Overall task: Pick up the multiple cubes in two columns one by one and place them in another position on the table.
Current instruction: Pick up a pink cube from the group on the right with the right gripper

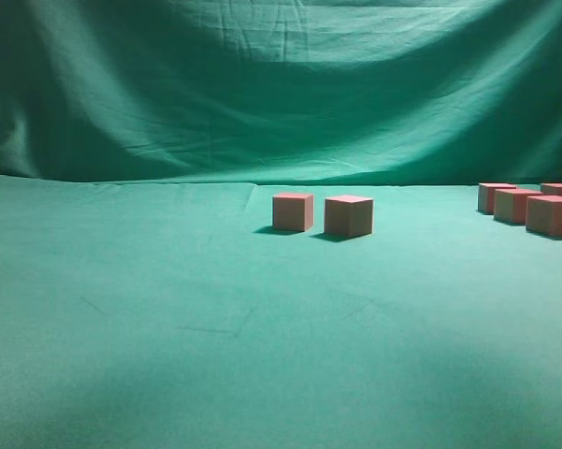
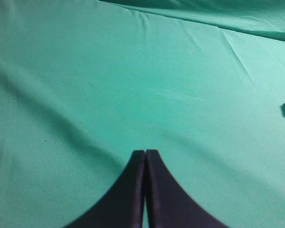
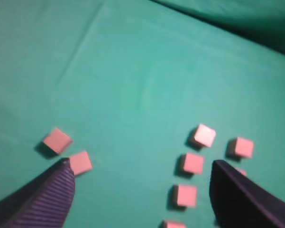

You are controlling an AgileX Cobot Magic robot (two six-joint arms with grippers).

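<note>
The exterior view sits low, near counter [image 1: 168,355] height, facing the far backdrop [image 1: 262,84], with two cubes [image 1: 323,214] mid-scene and more at the right edge. The right wrist view looks steeply down from well above, past its gripper [image 3: 142,190], and shares that pair and the right group. The left wrist view looks down close over bare cloth, a cube just at its right edge.

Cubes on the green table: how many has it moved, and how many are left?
Two cubes sit apart mid-table, apparently already moved. The right gripper hangs open and empty above the table; the left gripper is shut, holding nothing. At least five cubes remain in the two columns, partly hidden.
</note>
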